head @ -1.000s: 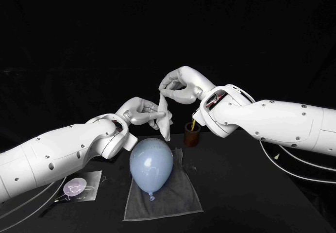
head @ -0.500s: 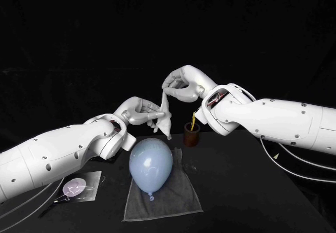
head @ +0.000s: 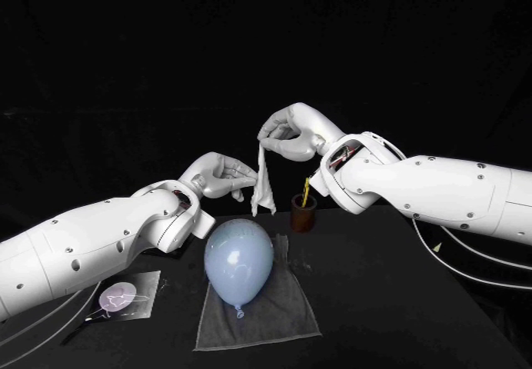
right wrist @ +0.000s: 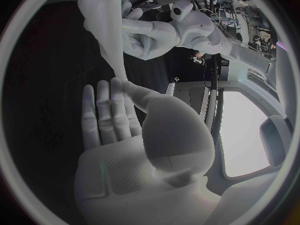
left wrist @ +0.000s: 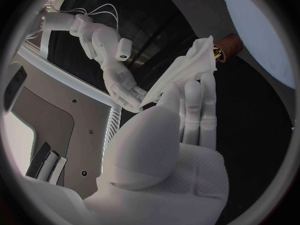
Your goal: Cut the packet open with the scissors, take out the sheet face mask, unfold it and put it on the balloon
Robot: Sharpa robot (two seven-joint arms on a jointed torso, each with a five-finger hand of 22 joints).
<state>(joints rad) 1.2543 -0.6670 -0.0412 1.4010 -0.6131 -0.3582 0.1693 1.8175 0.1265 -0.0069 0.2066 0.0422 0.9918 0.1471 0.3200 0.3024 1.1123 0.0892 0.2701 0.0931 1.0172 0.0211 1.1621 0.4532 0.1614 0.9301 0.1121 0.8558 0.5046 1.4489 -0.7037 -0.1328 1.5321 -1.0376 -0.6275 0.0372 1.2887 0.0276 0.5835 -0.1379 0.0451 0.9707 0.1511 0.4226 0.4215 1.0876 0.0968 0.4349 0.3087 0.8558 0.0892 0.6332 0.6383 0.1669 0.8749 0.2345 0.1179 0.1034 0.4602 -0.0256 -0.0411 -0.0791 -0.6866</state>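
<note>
Pinching the sheet face mask (head: 264,188) at twelve o'clock of the balloon (head: 238,261), left robot hand (head: 222,175) and right robot hand (head: 290,132) apparently ready it for unfolding.

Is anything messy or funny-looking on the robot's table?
Nothing is spilled or broken. The one odd-looking thing is the mask: it hangs as a crumpled narrow strip from the right hand, with the left hand pinching its side, not opened flat. The balloon lies tidily on its cloth.
</note>
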